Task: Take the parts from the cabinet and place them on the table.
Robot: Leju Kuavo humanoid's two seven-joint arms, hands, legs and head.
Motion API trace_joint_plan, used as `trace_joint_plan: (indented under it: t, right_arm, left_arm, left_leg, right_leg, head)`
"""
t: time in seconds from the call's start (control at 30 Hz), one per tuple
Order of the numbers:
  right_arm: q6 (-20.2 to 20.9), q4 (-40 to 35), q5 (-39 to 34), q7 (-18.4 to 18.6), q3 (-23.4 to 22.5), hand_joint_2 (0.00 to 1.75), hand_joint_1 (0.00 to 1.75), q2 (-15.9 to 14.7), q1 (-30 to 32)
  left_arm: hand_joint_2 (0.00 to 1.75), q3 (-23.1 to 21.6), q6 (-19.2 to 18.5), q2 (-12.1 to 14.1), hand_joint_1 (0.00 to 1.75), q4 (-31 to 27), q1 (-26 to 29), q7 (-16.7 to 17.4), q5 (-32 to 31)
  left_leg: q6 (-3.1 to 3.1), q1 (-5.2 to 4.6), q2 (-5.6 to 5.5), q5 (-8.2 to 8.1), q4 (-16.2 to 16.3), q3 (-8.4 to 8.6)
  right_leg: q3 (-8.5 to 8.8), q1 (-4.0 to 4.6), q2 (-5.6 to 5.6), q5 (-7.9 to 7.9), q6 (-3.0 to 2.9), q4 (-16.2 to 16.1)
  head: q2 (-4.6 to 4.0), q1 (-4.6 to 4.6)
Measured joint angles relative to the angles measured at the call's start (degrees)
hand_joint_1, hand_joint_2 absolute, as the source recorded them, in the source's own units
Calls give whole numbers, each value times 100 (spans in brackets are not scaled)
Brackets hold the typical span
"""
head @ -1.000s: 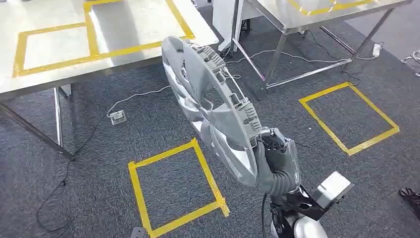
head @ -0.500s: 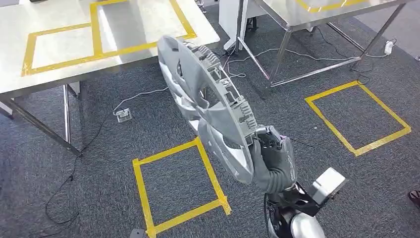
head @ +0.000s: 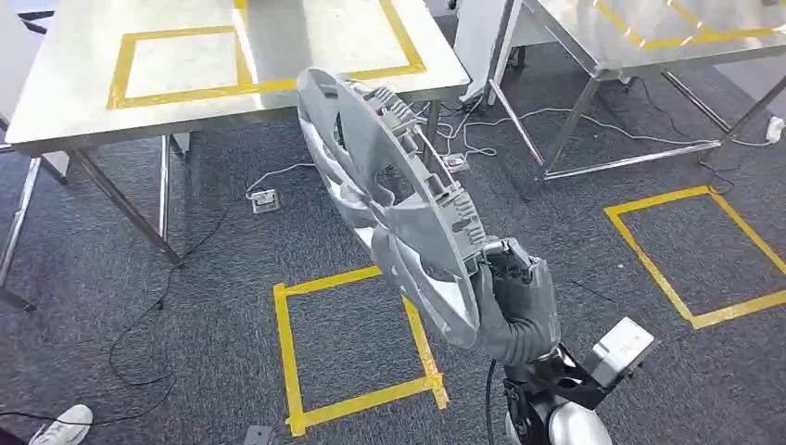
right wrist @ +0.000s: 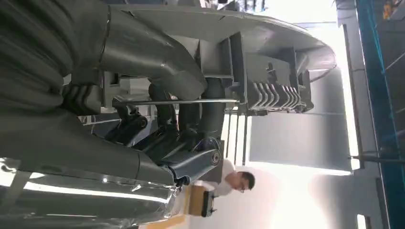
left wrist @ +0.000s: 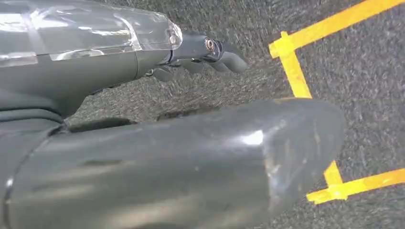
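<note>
My right hand (head: 515, 306) grips the rim of the grey wheel cover (head: 394, 199), held on edge above the carpet. My left hand (left wrist: 205, 52) hangs with nothing in it, fingers loosely curled. Steel table (head: 83, 107) ahead; cables (head: 139, 324) and yellow tape squares (head: 357, 348) on the floor between. A shoe (head: 60, 426) shows nearby.
</note>
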Motion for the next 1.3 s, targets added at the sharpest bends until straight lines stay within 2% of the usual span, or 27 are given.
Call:
trace_joint_plan:
  t: [0.07, 0.1, 0.13, 0.17, 0.23, 0.27, 0.3, 0.33, 0.4, 0.43, 0.47, 0.5, 0.57, 0.6, 0.67, 0.77, 0.8, 0.83, 0.9, 0.93, 0.97, 1.0, 1.07, 1.1, 1.13, 1.27, 1.3]
  right_arm:
    - [35, -4, 0, 57, 9, 175, 175, 0, -88]
    - [48, -4, 0, 87, 18, 175, 175, 2, -145]
    - [50, -9, 2, 107, 22, 175, 175, 11, -174]
    - [50, -15, 2, 127, 31, 175, 175, 13, -215]
    - [53, -15, -15, 142, 50, 175, 175, 17, -274]
    - [53, -15, -44, 142, 59, 175, 175, 33, -300]
    - [57, -7, -53, 140, 61, 175, 175, 50, -328]
    - [66, 0, -70, 129, 61, 175, 175, 77, -364]
    - [81, 26, -107, 105, 90, 175, 175, 125, -402]
    - [85, 48, -120, 92, 96, 175, 175, 138, -410]
    - [94, 72, -133, 70, 101, 175, 175, 149, -410]
    - [107, 90, -162, 55, 105, 175, 175, 164, -410]
    - [118, 101, -177, 11, 136, 175, 175, 197, -412]
    - [118, 103, -188, -15, 140, 175, 175, 210, -413]
    - [120, 109, -212, -52, 151, 175, 175, 227, -441]
    - [131, 111, -221, -57, 186, 175, 175, 232, -438]
    - [131, 111, -221, -57, 197, 175, 175, 232, -440]
    - [134, 111, -221, -59, 203, 175, 175, 229, -442]
    - [133, 114, -221, -59, 223, 175, 175, 230, -437]
    - [133, 120, -223, -59, 230, 175, 175, 227, -432]
    - [131, 136, -223, -59, 234, 175, 175, 227, -427]
    - [131, 149, -221, -61, 241, 175, 175, 227, -423]
    - [116, 162, -225, -74, 252, 175, 175, 227, -414]
    - [109, 162, -229, -83, 254, 175, 175, 227, -414]
    - [107, 164, -236, -101, 256, 175, 175, 225, -407]
    - [92, 164, -240, -124, 269, 175, 175, 221, -405]
    - [90, 166, -240, -127, 269, 175, 175, 227, -405]
  left_arm:
    - [0, 0, 0, -15, 0, -7, -2, -24, 7]
    - [0, 0, 2, -48, 0, -11, -9, -31, 9]
    - [0, 0, 2, -48, 0, -11, -20, -35, 13]
    - [0, 0, 2, -66, 0, -13, -18, -39, 13]
    - [0, 0, 2, -76, 0, -13, -7, -26, 13]
    - [0, 0, 9, -61, 0, -9, -8, 2, 13]
    - [0, 0, 15, -61, 0, -9, -11, 19, 13]
    - [0, 0, 24, -41, 0, -9, -18, 33, 13]
    - [0, 0, 35, -20, 0, -7, -13, 39, 13]
    - [0, 0, 35, -6, 0, -7, -10, 37, 13]
    - [0, 0, 37, 4, 0, -5, -10, 33, 13]
    - [0, 0, 39, 22, 0, -4, -10, 26, 13]
    - [0, 0, 39, 55, 0, -7, -11, 17, 13]
    - [0, 0, 39, 59, 0, -7, -15, 17, 11]
    - [0, 0, 39, 63, 0, -11, -6, 15, 9]
    - [0, 0, 39, 63, 0, -9, -4, 15, 7]
    - [0, 0, 39, 68, 0, -9, -9, 15, 7]
    - [0, 0, 39, 66, 0, -9, -10, 15, 7]
    - [0, 0, 39, 66, 0, -9, -12, 15, 7]
    - [0, 0, 39, 66, 0, -9, -10, 15, 7]
    - [0, 0, 39, 66, 0, -9, -10, 17, 7]
    - [0, 0, 39, 66, 0, -9, -11, 24, 7]
    - [0, 0, 29, 63, 0, -9, -11, 52, 7]
    - [0, 0, 22, 61, 0, -11, -10, 70, 7]
    - [0, 0, 17, 44, 0, -11, -19, 89, 7]
    - [0, 0, 2, 48, 0, -11, -10, 129, 7]
    - [0, 0, 4, 59, 0, -7, -8, 133, 9]
  left_leg:
    - [0, -11, -36, 0, -2, 9]
    - [-12, -10, -51, 11, 1, -17]
    - [-43, 5, -84, 35, 12, -58]
    - [-81, 21, -100, 59, 9, -91]
    - [-152, 23, -149, 104, -36, -107]
    - [-154, 26, -96, 42, 16, -130]
    - [-197, -3, 89, -84, 130, -192]
    - [-232, 13, 138, -320, 467, -349]
    - [-297, 50, 143, -679, 1271, -697]
    - [-328, 57, 142, -722, 1503, -803]
    - [-347, 62, 147, -634, 1460, -776]
    - [-360, 72, 159, -428, 1188, -623]
    - [-371, 93, 316, 53, 210, -79]
    - [-348, 49, 469, -99, 44, 10]
    - [-176, 40, 423, -50, 12, -6]
    - [-69, 54, 335, -13, -6, -16]
    - [-52, 58, 303, -9, -6, -21]
    - [-23, 59, 278, -3, -6, -23]
    - [2, 40, 217, 8, -5, -39]
    - [6, 33, 182, 10, -4, -45]
    - [9, 24, 136, 11, -3, -44]
    - [10, 17, 96, 12, -3, -42]
    - [15, -11, 3, 15, -3, -17]
    - [15, -11, -40, 16, -7, -11]
    - [1, -34, -65, 23, 1, -37]
    - [-134, 13, -173, 104, -33, -111]
    - [-144, 7, -62, 23, 27, -137]
  right_leg:
    - [287, 25, 119, 343, -96, -671]
    - [387, 30, 278, 300, -179, -852]
    - [379, 46, 247, 340, -180, -940]
    - [375, 67, 219, 328, -185, -956]
    - [398, 69, 154, 345, -205, -1069]
    - [440, 3, 76, 419, -166, -1192]
    - [461, 12, 64, 443, -182, -1248]
    - [455, 11, 28, 458, -201, -1250]
    - [449, 16, -57, 454, -203, -1233]
    - [443, 16, -99, 451, -204, -1225]
    - [442, 16, -135, 444, -193, -1213]
    - [441, 11, -170, 429, -177, -1192]
    - [442, 2, -219, 378, -108, -1118]
    - [429, 17, -242, 350, -73, -1091]
    - [399, 49, -260, 332, -22, -1030]
    - [384, 31, -277, 289, 42, -1025]
    - [363, 19, -154, 169, 82, -912]
    - [247, 8, -80, -46, 106, -603]
    - [-169, 1, -44, -520, 131, 380]
    - [-323, 0, -44, -612, 128, 721]
    - [-378, 1, -39, -579, 110, 823]
    - [-312, 2, -32, -408, 75, 665]
    - [84, 15, 16, 151, -31, -241]
    - [299, 45, 109, 388, -111, -747]
    - [377, 47, 216, 325, -178, -872]
    - [406, 73, 108, 348, -202, -1097]
    - [455, 26, 26, 414, -163, -1199]
  head:
    - [0, 31]
    - [0, -1]
    - [0, -24]
    - [0, 38]
    - [0, 59]
    - [0, 70]
    - [0, 35]
    - [0, -35]
    - [0, -111]
    - [0, -138]
    - [0, -168]
    - [0, -205]
    - [0, -275]
    - [0, -295]
    - [0, -299]
    - [0, -278]
    - [0, -234]
    - [0, -169]
    - [0, -113]
    - [0, -96]
    - [0, -78]
    - [0, -54]
    - [0, 11]
    - [0, 29]
    - [0, -11]
    - [0, 55]
    - [0, 61]
